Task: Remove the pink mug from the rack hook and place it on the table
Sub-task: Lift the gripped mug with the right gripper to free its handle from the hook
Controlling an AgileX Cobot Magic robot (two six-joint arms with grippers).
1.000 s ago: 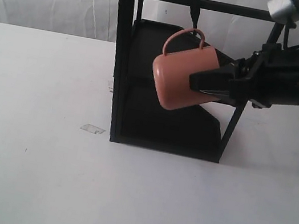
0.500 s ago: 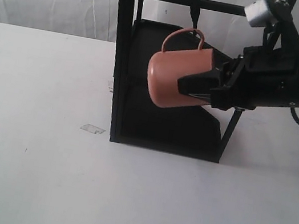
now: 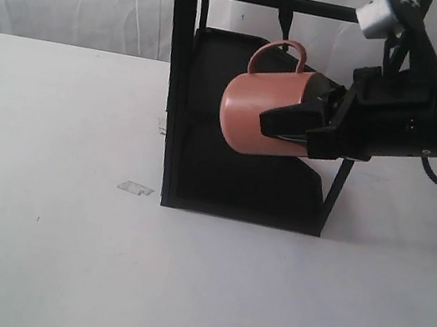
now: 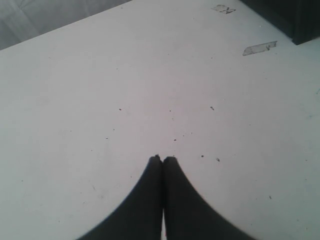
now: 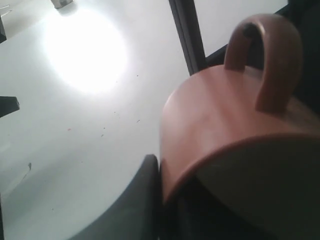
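One salmon-pink mug (image 3: pixel 247 122), smooth and cylindrical, lies tipped on its side in the air in front of the rack (image 3: pixel 174 79), a tall frame of thin black metal bars with two slanted trays. Its loop handle (image 3: pixel 279 51) points up, the top of the loop right at the lower end of the small black hook (image 3: pixel 286 14) on the rack's top crossbar. Whether the loop hangs on it cannot be told from this exterior view. The right gripper (image 3: pixel 274 126) reaches in from the rack's right side and pinches the mug by its rim. A clear tape scrap (image 3: pixel 135 189) lies on the flat white surface (image 3: pixel 50 252) just left of the rack's foot.

The left wrist view shows the left gripper (image 4: pixel 161 159), its dark tapered fingers pressed together on nothing, above the speckled surface (image 4: pixel 100 100). The tape scrap (image 4: pixel 259 48) lies near the rack's corner (image 4: pixel 300 20).

Only the right wrist view shows the grip close up. One black finger (image 5: pixel 137 200) lies against the outside of the mug (image 5: pixel 220 110) wall, with the dim pale inside beyond the rim. A glare patch whitens the surface (image 5: pixel 85 55) beside a rack post (image 5: pixel 186 30).
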